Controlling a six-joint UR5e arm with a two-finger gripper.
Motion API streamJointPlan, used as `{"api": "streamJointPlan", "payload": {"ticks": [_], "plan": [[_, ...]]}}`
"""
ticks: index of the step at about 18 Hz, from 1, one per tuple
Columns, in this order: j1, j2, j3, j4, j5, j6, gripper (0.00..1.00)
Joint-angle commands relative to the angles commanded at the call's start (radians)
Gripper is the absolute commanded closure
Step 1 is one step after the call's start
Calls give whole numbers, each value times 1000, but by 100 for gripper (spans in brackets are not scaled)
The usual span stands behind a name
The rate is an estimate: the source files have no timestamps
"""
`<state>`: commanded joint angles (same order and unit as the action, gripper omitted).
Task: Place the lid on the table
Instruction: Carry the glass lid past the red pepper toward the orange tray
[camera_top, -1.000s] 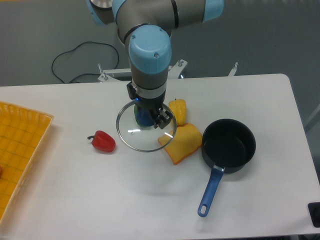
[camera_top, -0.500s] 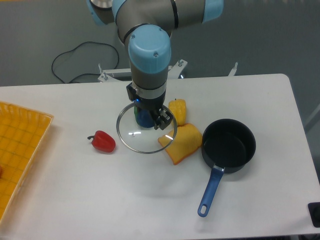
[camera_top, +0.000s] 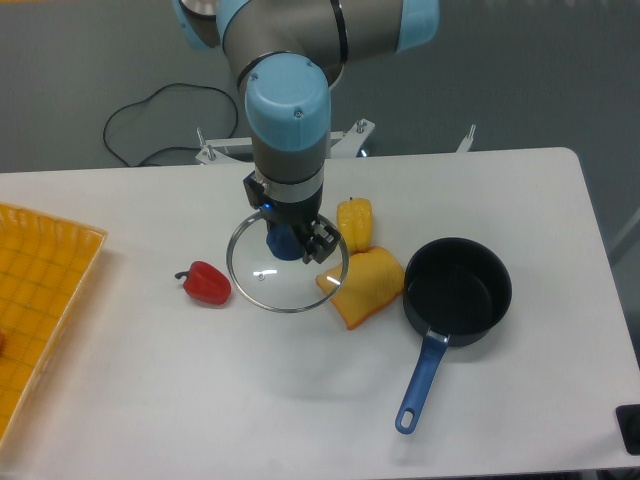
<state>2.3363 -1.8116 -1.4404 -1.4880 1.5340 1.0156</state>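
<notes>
1. At the far left edge you see a yellow tray (camera_top: 45, 290) with a grid pattern, lying on the white table (camera_top: 200, 400) and partly cut off by the frame.
2. Right of the tray, well apart from it, a red pepper (camera_top: 205, 283) lies on the table, just beside the left rim of the lid.
3. The lid (camera_top: 262, 285) is a round glass disc with a thin metal rim. It hangs roughly level under the arm, at the middle of the table, and a faint shadow on the table in front of it suggests it is off the surface.
4. Your gripper (camera_top: 288, 240) points straight down over the lid's centre, and its fingers are clenched on the lid's blue knob (camera_top: 284, 241), which shows between them.
5. Behind and right of the gripper, a yellow pepper (camera_top: 355, 221) stands on the table.
6. Just in front of that pepper, a yellow cloth (camera_top: 366, 288) lies flat; the lid's right rim overlaps its left corner in this view, and you cannot tell whether they touch.
7. Further right sits a dark saucepan (camera_top: 457, 291), open at the top, touching or just beside the cloth, with its blue handle (camera_top: 420, 385) pointing toward the front edge of the table.
</notes>
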Motion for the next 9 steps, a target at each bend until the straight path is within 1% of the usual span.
{"api": "streamJointPlan", "payload": {"ticks": [2,4,5,7,9], "plan": [[-3,-6,0,8,2,-28,47],[-21,-14,0,11,9,-60,47],[-29,-15,0,21,17,-77,47],[-44,-28,-2,51,25,-118,47],[-66,-46,-5,104,25,-205,47]]}}
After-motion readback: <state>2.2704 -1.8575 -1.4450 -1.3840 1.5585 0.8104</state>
